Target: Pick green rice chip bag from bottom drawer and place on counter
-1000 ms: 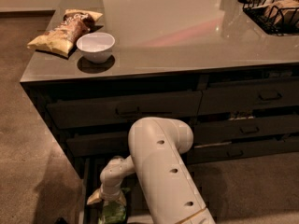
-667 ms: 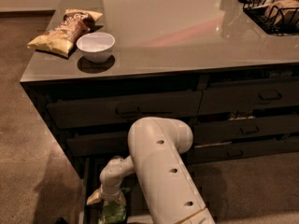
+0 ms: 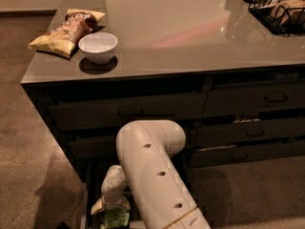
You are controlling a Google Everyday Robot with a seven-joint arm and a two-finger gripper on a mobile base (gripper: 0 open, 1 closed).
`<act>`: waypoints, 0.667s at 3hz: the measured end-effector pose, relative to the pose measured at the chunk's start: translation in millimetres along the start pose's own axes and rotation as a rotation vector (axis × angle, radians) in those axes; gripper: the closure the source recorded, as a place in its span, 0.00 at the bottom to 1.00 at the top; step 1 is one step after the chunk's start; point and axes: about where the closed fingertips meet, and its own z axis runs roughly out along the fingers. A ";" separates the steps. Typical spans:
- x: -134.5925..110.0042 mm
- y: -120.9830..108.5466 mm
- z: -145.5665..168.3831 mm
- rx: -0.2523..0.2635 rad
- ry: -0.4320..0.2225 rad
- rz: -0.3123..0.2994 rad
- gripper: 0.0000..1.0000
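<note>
The green rice chip bag (image 3: 115,218) shows as a light-green crinkly patch at the bottom edge, inside the open bottom drawer (image 3: 88,194). My gripper (image 3: 112,205) reaches down into the drawer right over the bag, at the end of the white wrist. My white arm (image 3: 157,175) covers most of the drawer's right part. The counter (image 3: 190,27) spreads above the dark drawer cabinets.
A white bowl (image 3: 98,46) and a yellow-and-brown chip bag (image 3: 64,30) lie at the counter's left corner. A black wire basket (image 3: 281,8) stands at the far right. Upper handled drawers (image 3: 128,111) are shut. Concrete floor (image 3: 28,151) lies to the left.
</note>
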 end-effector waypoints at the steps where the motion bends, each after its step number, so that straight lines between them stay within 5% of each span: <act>1: -0.1 5.1 18.5 -0.071 -0.028 -0.050 0.00; 2: 2.3 10.1 34.9 -0.102 -0.066 -0.060 0.19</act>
